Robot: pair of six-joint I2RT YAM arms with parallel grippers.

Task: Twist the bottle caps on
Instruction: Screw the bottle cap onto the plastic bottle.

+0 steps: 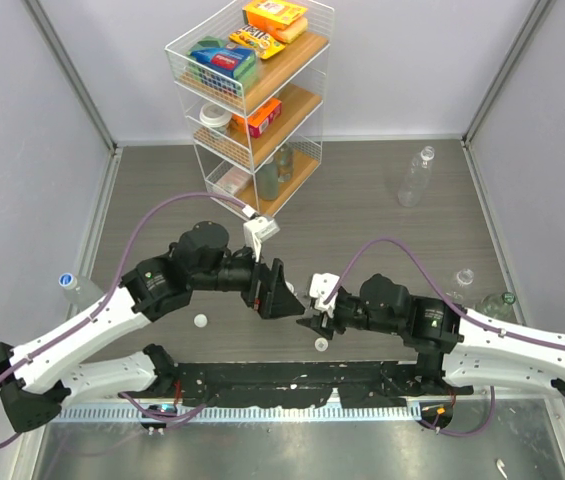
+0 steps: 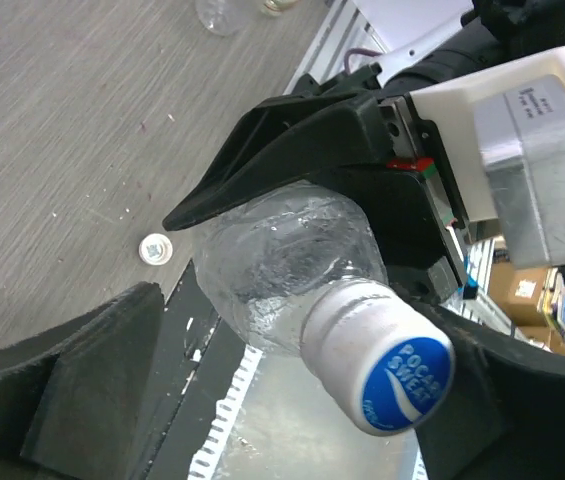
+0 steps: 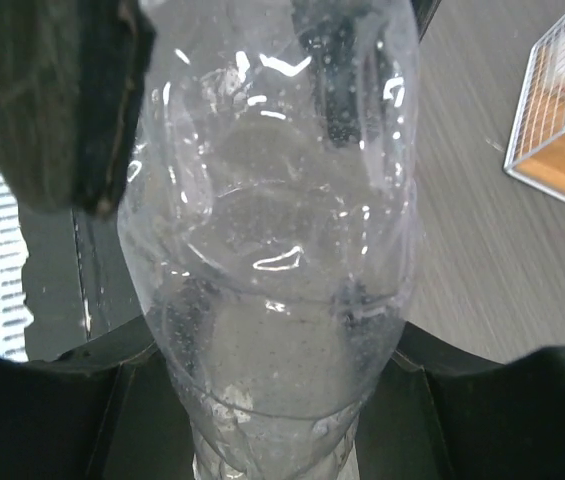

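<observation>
Within left claw [image 2: 307, 325], bottle [image 2: 277, 250] seemingly capped.

In the top view the clear bottle [image 2: 282, 255] is hidden where the left end effector [image 1: 282, 298] and right end effector [image 1: 314, 315] meet near the front edge of the desk [image 1: 382, 240]. The right wrist view cuts its body off at top and bottom. In the left wrist view its base lies behind the right end effector's black finger [image 2: 292, 140], and the print on its cap [image 2: 390, 368] faces the camera. A second bottle [image 1: 74, 288] at the desk's left edge is partly covered by the left arm [image 1: 82, 335].
</observation>
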